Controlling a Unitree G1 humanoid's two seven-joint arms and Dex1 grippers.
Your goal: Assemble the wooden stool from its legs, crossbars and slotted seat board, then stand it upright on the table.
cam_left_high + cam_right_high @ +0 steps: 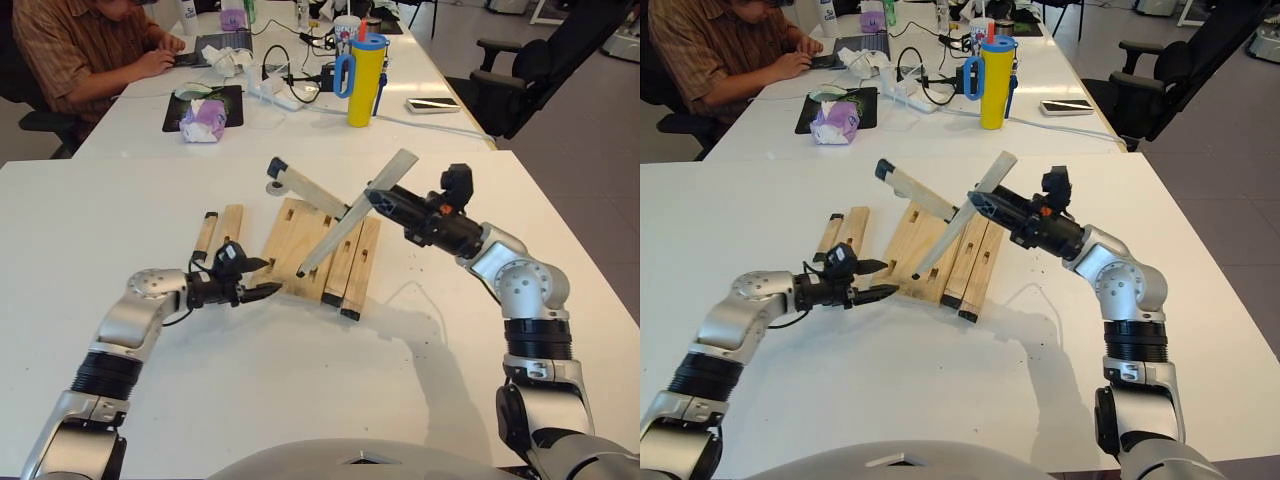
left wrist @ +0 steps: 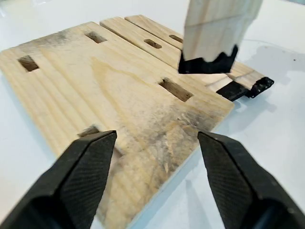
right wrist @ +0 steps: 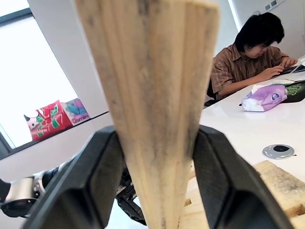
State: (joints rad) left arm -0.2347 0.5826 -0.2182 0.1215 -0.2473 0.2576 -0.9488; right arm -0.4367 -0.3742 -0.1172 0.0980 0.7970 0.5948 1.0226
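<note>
Left hand (image 2: pixel 157 143) agape at seat board (image 2: pixel 95 81); right hand (image 3: pixel 156 132) clamps leg (image 3: pixel 152 71).

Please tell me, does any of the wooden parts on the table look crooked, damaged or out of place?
Nothing looks damaged or spilled. One far leg hangs slanted above the far edge of the seat board, its black-capped end apparently raised. The right pincer holds a second leg tilted above the board, crossing the first.
</note>
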